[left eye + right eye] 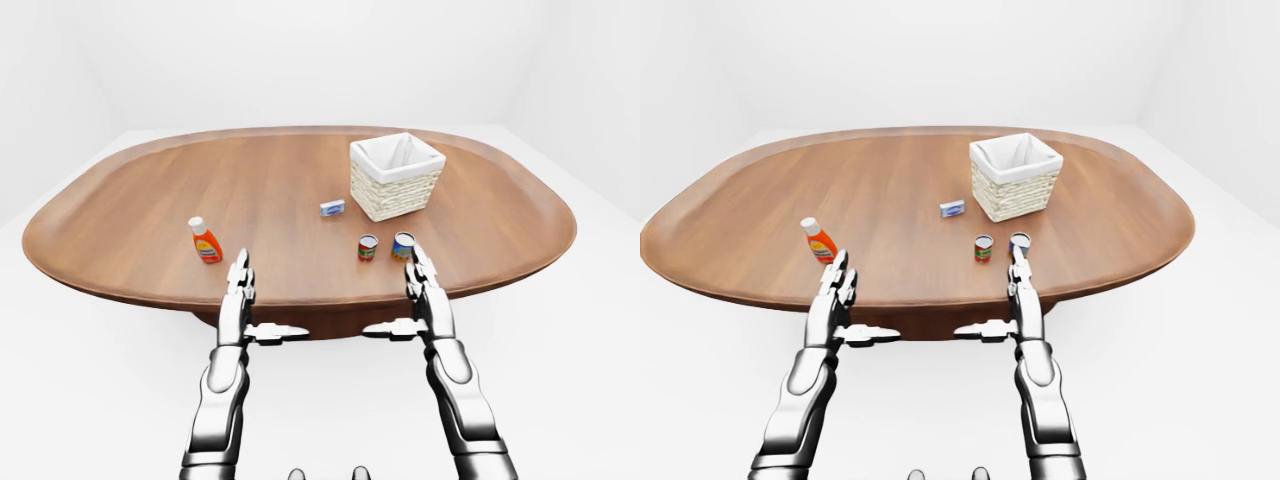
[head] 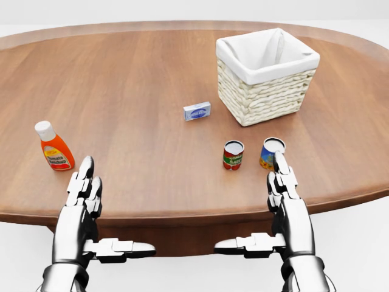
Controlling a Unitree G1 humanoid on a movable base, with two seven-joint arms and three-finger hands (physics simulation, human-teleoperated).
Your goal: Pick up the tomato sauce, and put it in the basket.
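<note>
You're holding both hands, left [image 2: 82, 194] and right [image 2: 284, 188], spread wide and empty; the sauce can [image 2: 233, 154] is standing below the basket [image 2: 265, 94].

arms: glossy silver-chrome shells, rounded segments, dark gaps at joints | left hand [image 2: 82, 204]: slender metallic multi-finger unit, black seams between links | right hand [image 2: 285, 204]: same build and finish | markings, cables, screws: too small to tell
</note>
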